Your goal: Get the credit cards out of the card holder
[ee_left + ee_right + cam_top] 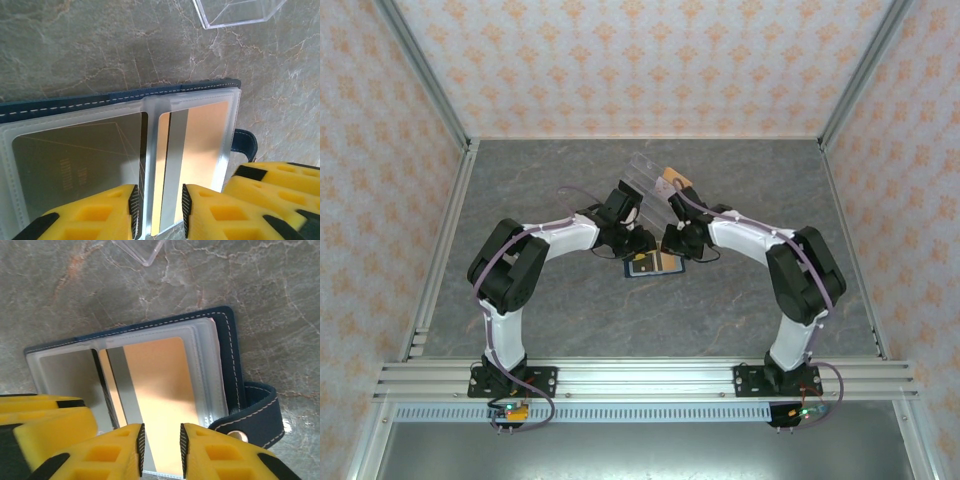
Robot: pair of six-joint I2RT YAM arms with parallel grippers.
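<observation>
Looks like the reach-in step: left gripper [159, 210] and right gripper [161, 447] both parted and empty, open card holder [232, 360] just beneath the tips, orange-tan card [155, 385] probably sleeved below the right gap, so next is pinching its edge.

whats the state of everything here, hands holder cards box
card holder, open, flat on the table
tan card, inside the holder, not taken out
brown card, inside the holder, not taken out
clear box, corner in view holds nothing
left hand, open, above the holder's fold
right hand, open, above the tan card
</observation>
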